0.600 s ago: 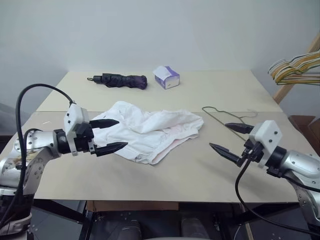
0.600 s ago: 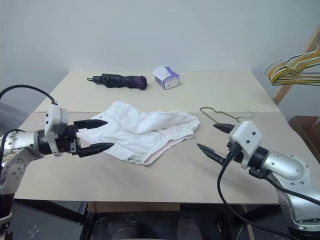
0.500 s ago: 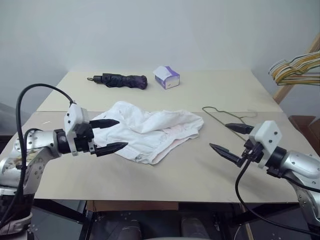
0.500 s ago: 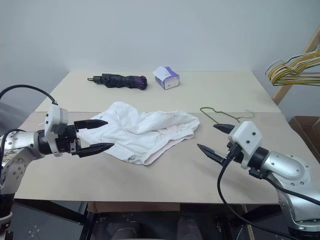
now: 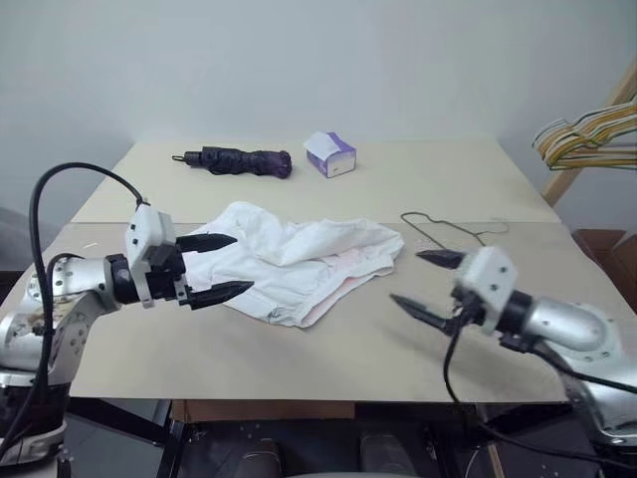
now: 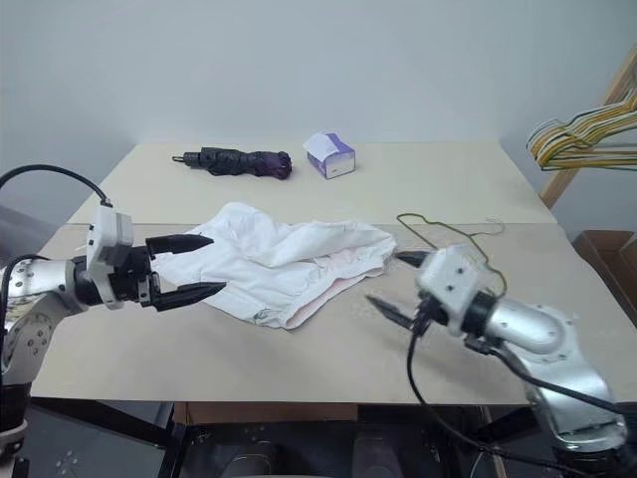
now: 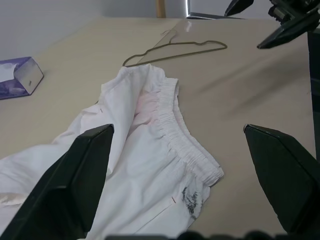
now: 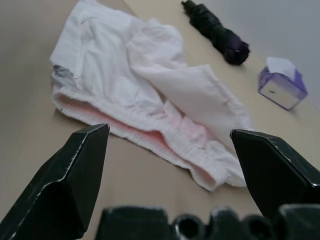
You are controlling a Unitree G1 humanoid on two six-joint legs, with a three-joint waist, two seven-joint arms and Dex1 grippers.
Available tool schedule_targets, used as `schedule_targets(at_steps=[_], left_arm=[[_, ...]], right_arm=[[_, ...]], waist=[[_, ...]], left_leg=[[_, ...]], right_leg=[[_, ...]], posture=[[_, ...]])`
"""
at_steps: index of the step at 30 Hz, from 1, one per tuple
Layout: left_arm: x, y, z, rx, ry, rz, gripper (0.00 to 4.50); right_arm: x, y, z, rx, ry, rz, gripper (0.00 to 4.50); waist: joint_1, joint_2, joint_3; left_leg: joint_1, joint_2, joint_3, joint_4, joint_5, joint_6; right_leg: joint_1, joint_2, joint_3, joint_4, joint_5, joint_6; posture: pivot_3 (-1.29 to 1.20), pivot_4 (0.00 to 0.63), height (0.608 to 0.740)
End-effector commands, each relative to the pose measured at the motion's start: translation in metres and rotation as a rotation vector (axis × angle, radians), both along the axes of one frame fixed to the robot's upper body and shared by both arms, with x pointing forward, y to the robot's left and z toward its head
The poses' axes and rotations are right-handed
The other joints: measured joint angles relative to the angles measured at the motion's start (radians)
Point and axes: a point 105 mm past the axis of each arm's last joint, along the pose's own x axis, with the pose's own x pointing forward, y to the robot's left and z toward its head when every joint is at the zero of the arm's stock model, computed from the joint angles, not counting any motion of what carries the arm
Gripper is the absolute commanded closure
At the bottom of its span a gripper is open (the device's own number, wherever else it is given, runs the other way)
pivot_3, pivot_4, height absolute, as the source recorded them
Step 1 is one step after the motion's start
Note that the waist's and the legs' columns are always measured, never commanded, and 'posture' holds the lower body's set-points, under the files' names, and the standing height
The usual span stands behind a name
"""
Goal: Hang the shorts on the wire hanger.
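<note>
While the shorts (image 5: 304, 262) lie crumpled on the beige table (image 5: 299, 358), neither gripper touches them. The left gripper (image 5: 221, 269) has its two black fingers spread wide, with nothing between them; the upper finger (image 5: 206, 242) hangs over the near edge of the cloth and the lower one points at the hem just beside it. In the left wrist view the elastic waistband and a small dark mark near one hem show between the two fingers.

The right gripper (image 5: 426, 284) also has its fingers spread wide and empty. It hovers over bare table, near the shorts but apart from them, and its fingertips point toward the waistband side of the cloth. The wire hanger (image 5: 453, 227) lies flat on the table just beyond the far finger of the right gripper, beside the shorts and not touching them.

Well beyond both grippers, a folded dark umbrella (image 5: 239, 159) and a small white-purple tissue box (image 5: 330, 154) rest on the far part of the table.
</note>
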Motion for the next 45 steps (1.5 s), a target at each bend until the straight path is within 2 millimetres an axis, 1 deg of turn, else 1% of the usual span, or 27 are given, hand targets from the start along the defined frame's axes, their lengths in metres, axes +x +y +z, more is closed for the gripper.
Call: schedule_targets(at_steps=[1, 4, 7, 10, 12, 14, 17, 20, 22, 25, 27, 29, 34, 37, 39, 43, 45], left_arm=[[-0.001, 0.001, 0.011, 0.015, -0.056, -0.012, 0.00], [0.000, 0.002, 0.011, 0.023, -0.059, -0.017, 0.00], [0.000, 0.003, 0.013, 0.027, -0.060, -0.018, 0.00], [0.000, 0.005, 0.014, 0.031, -0.058, -0.013, 0.00], [-0.001, 0.006, 0.013, 0.035, -0.054, -0.011, 0.00], [-0.002, 0.006, 0.012, 0.037, -0.051, -0.011, 0.00], [-0.002, 0.006, 0.012, 0.038, -0.050, -0.009, 0.00], [-0.003, 0.007, 0.011, 0.039, -0.049, -0.002, 0.00], [-0.004, 0.007, 0.010, 0.039, -0.049, -0.001, 0.00], [-0.004, 0.007, 0.010, 0.038, -0.049, 0.002, 0.00], [-0.005, 0.007, 0.009, 0.038, -0.049, 0.002, 0.00], [-0.005, 0.006, 0.009, 0.038, -0.049, 0.002, 0.00], [-0.004, 0.005, 0.009, 0.036, -0.052, 0.001, 0.00], [-0.004, 0.004, 0.009, 0.036, -0.053, 0.000, 0.00], [-0.004, 0.004, 0.008, 0.035, -0.053, 0.000, 0.00], [-0.007, 0.004, 0.004, 0.060, -0.049, -0.007, 0.00], [-0.009, 0.006, -0.004, 0.109, -0.051, -0.018, 0.00]], right_arm=[[0.004, 0.028, -0.004, -0.061, -0.040, 0.045, 0.01], [0.008, 0.058, -0.021, -0.154, -0.027, 0.111, 0.01], [0.016, 0.086, -0.036, -0.237, -0.022, 0.134, 0.01], [0.024, 0.106, -0.050, -0.347, 0.007, 0.140, 0.01], [0.027, 0.122, -0.052, -0.407, 0.004, 0.161, 0.01], [0.025, 0.136, -0.052, -0.461, 0.026, 0.191, 0.01], [0.021, 0.148, -0.053, -0.545, 0.047, 0.214, 0.01], [0.015, 0.165, -0.053, -0.602, 0.051, 0.234, 0.01], [0.015, 0.169, -0.056, -0.653, 0.029, 0.231, 0.01], [0.017, 0.174, -0.064, -0.698, 0.068, 0.197, 0.01], [0.024, 0.174, -0.068, -0.743, 0.037, 0.151, 0.36], [0.028, 0.175, -0.069, -0.754, 0.027, 0.124, 0.87], [0.030, 0.173, -0.068, -0.755, 0.007, 0.134, 2.74], [0.029, 0.165, -0.067, -0.752, -0.001, 0.152, 3.75], [0.030, 0.155, -0.067, -0.752, -0.013, 0.155, 4.43], [0.032, 0.122, -0.067, -0.779, -0.037, 0.205, 4.47], [0.033, 0.102, -0.066, -0.794, -0.072, 0.249, 4.47]], waist=[[-0.007, 0.000, 0.000], [-0.016, 0.000, 0.000], [-0.021, 0.000, 0.000], [-0.034, 0.000, 0.000], [-0.041, 0.000, 0.000], [-0.045, 0.000, 0.000], [-0.050, 0.000, 0.000], [-0.052, 0.000, 0.000], [-0.054, 0.000, 0.000], [-0.056, 0.000, 0.000], [-0.059, 0.000, 0.000], [-0.064, 0.000, -0.001], [-0.070, 0.000, -0.001], [-0.071, 0.000, -0.001], [-0.071, 0.000, -0.001], [-0.069, 0.000, -0.001], [-0.068, 0.000, -0.001]], left_leg=[[0.000, 0.000, 0.000, 0.000, 0.000, 0.000], [0.000, 0.000, 0.000, 0.000, 0.000, 0.000], [0.000, 0.000, -0.001, 0.000, 0.000, 0.000], [0.000, 0.000, -0.002, 0.000, 0.000, 0.000], [0.001, 0.000, -0.002, 0.000, 0.000, 0.000], [0.001, 0.000, -0.004, -0.001, 0.000, 0.000], [0.002, 0.001, -0.005, -0.001, 0.001, 0.000], [0.004, 0.002, -0.006, -0.002, 0.001, 0.000], [0.006, 0.003, -0.007, -0.002, 0.001, 0.000], [0.006, 0.003, -0.007, -0.003, 0.001, 0.000], [0.007, 0.003, -0.007, -0.003, 0.001, 0.000], [0.007, 0.003, -0.007, -0.003, 0.001, 0.000], [0.007, 0.003, -0.008, -0.003, 0.001, 0.000], [0.007, 0.003, -0.008, -0.003, 0.001, 0.000], [0.007, 0.003, -0.008, -0.003, 0.001, 0.000], [0.007, 0.003, -0.007, -0.003, 0.001, 0.000], [0.007, 0.003, -0.007, -0.003, 0.001, 0.000]], right_leg=[[0.000, 0.000, 0.000, 0.000, 0.000, 0.000], [0.000, 0.000, 0.000, 0.000, 0.001, 0.001], [0.000, 0.000, 0.000, 0.000, 0.001, 0.001], [-0.001, 0.001, 0.000, 0.002, 0.001, 0.001], [-0.001, 0.001, 0.000, 0.003, 0.001, 0.001], [-0.001, 0.002, 0.000, 0.003, 0.001, 0.001], [-0.001, 0.004, 0.000, 0.004, 0.001, 0.001], [0.000, 0.005, -0.001, 0.005, 0.001, 0.001], [0.001, 0.005, -0.001, 0.005, 0.001, 0.001], [0.001, 0.005, -0.001, 0.005, 0.001, 0.001], [0.001, 0.006, -0.001, 0.006, 0.001, 0.001], [0.001, 0.006, 0.000, 0.006, 0.001, 0.001], [0.001, 0.006, 0.000, 0.006, 0.001, 0.001], [0.001, 0.006, 0.000, 0.006, 0.001, 0.001], [0.001, 0.006, -0.001, 0.006, 0.001, 0.001], [0.001, 0.006, 0.000, 0.005, 0.000, 0.001], [0.001, 0.006, -0.001, 0.005, 0.000, 0.001]], posture=[[-0.19, 0.000, 0.740], [-0.18, 0.000, 0.740], [-0.17, 0.000, 0.740], [-0.17, 0.000, 0.740], [-0.17, 0.000, 0.740], [-0.16, 0.000, 0.740], [-0.16, 0.000, 0.740], [-0.15, 0.000, 0.740], [-0.15, 0.000, 0.740], [-0.15, 0.000, 0.740], [-0.15, 0.000, 0.740], [-0.15, 0.000, 0.740], [-0.15, 0.000, 0.740], [-0.16, 0.000, 0.740], [-0.16, 0.000, 0.740], [-0.16, 0.000, 0.740], [-0.16, 0.000, 0.740]])
